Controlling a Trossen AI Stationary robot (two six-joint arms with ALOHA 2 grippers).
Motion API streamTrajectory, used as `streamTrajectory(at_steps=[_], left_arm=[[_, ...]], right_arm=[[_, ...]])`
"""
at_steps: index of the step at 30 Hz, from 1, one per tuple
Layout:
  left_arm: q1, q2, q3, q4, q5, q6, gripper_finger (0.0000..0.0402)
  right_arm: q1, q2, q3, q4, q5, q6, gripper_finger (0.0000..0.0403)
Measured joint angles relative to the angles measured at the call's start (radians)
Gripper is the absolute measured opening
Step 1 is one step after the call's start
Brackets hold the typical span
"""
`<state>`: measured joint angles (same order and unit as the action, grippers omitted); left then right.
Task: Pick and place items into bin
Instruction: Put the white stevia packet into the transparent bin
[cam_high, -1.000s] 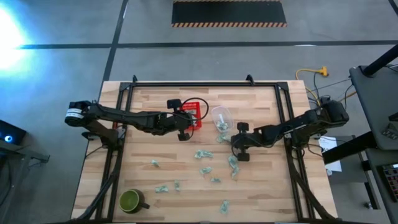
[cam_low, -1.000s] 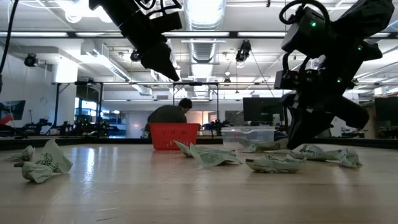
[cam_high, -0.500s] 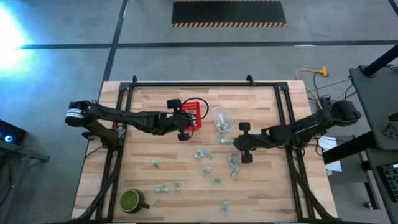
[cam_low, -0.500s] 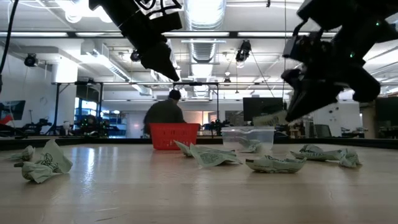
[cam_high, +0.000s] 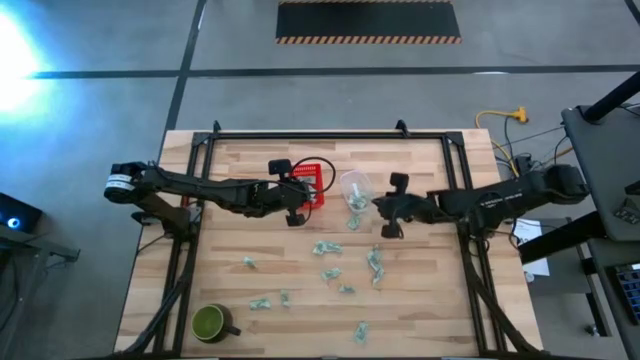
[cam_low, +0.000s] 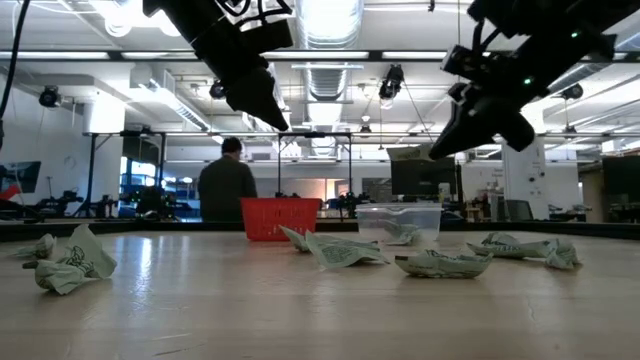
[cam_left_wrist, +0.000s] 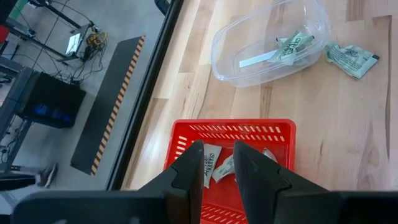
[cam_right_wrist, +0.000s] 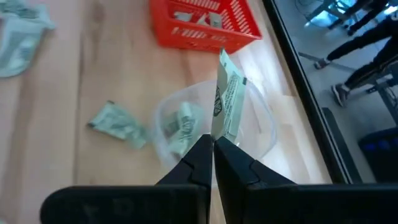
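My right tool (cam_right_wrist: 212, 144) is pinched on a wrapper (cam_right_wrist: 227, 99) standing upright, just short of the clear bin (cam_right_wrist: 261, 127). My left tool (cam_left_wrist: 217, 163), narrowly parted and empty, hangs above the red basket (cam_left_wrist: 231, 129) beside that bin.

You have a pale wooden table (cam_high: 420, 300) framed by black rails, with a red basket (cam_high: 316, 183) near its far middle and a clear plastic tub (cam_high: 355, 188) just beside it. Crumpled green-and-white wrappers (cam_high: 330, 272) lie scattered across the middle and near side. A green mug (cam_high: 209, 323) stands at the near left corner.
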<state>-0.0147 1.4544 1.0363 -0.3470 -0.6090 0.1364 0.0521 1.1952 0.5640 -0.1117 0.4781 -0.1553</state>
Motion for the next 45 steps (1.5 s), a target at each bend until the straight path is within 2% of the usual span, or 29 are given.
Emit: streamTrajectory(at_steps=[6,14,25,29,31,38,42,45], left_arm=[[0.000,0.000,0.000,0.004,0.000,0.000,0.0070],[0.000,0.000,0.000,0.006,0.000,0.000,0.0070],[0.000,0.000,0.000,0.008,0.000,-0.002,0.0070],[0.000,0.000,0.000,0.008,0.000,-0.003,0.0070],[0.000,0.000,0.000,0.008,0.000,-0.003,0.0070],[0.000,0.000,-0.010,0.010,0.000,-0.002,0.0070],[0.000,0.000,-0.013,0.010,0.000,-0.002,0.0070],[0.000,0.000,-0.013,0.022,0.001,-0.002,0.0070]], right_arm=[[-0.108,0.037,0.000,0.080,-0.087,-0.036,0.0008],[-0.161,0.086,0.000,0.108,-0.110,-0.040,0.0016],[-0.159,0.081,0.000,0.125,-0.126,-0.046,0.0117],[-0.147,0.081,0.000,0.123,-0.293,-0.098,0.0136],[-0.134,0.081,0.000,0.119,-0.368,-0.112,0.0140],[-0.063,0.081,-0.001,0.038,-0.482,-0.093,0.0133],[-0.024,0.082,-0.015,0.017,-0.484,-0.065,0.0124],[-0.013,0.082,-0.019,0.086,-0.479,-0.069,0.0118]])
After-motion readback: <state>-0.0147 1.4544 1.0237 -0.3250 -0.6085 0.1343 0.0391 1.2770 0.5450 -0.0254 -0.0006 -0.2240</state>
